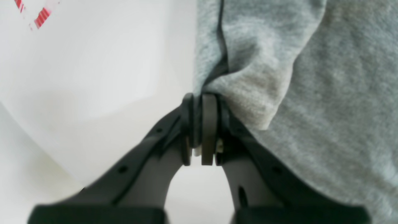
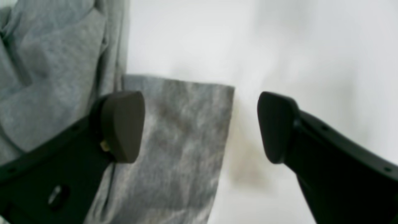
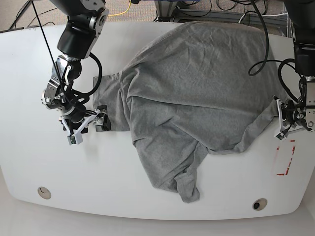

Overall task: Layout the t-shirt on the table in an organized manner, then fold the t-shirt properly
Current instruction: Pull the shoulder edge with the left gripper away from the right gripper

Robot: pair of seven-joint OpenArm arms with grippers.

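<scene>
Shirt (image 3: 197, 93) sprawls rumpled mid-desk (image 3: 29, 147), soft and floppy; my left end effector (image 1: 200, 130) pinches a sleeve edge at frame right, right end effector (image 2: 200, 127) spread over the other sleeve, grab hems.

No readable text, label, brand or number anywhere, only a red dashed-rectangle marking (image 3: 286, 158) on the white table (image 3: 29, 88)

Bright even light; both wrist pics blurry, soft shadows.
</scene>
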